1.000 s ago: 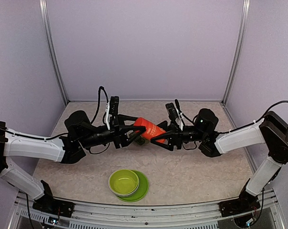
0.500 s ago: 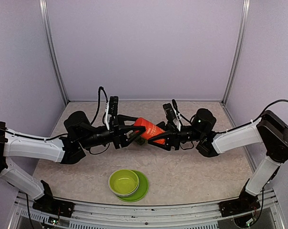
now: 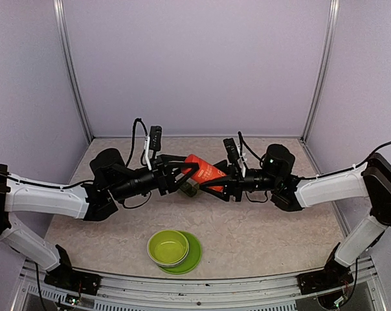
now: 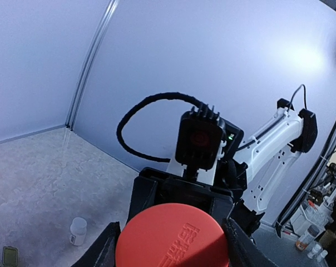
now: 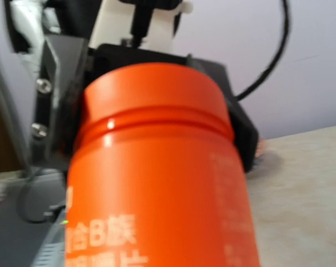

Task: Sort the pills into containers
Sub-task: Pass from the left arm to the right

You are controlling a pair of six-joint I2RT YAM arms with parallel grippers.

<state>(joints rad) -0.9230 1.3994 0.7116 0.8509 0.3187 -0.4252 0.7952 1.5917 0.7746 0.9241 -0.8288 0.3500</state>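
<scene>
The orange-red bottle point(image 3: 204, 170) hangs tilted in the air between both arms at mid-table. My left gripper point(image 3: 186, 170) is shut on its cap end; in the left wrist view the round red cap point(image 4: 173, 239) sits between my fingers point(image 4: 108, 247). My right gripper point(image 3: 217, 182) is shut on the bottle's body, which fills the right wrist view point(image 5: 157, 183) and hides my own fingers there. The dark green strip box of containers point(image 3: 189, 189) lies on the table just under the bottle, mostly hidden. No loose pills show.
A lime-green bowl point(image 3: 167, 247) on its plate point(image 3: 193, 257) stands near the front edge. A small white bottle point(image 4: 77, 231) stands on the table in the left wrist view, with a small dark green object point(image 4: 9, 255) near it. Walls enclose the table.
The bottle and both grippers have moved slightly, at the same height. The right gripper has shifted a little along the bottle. The left grip is unchanged; the right gripper has closed further.
</scene>
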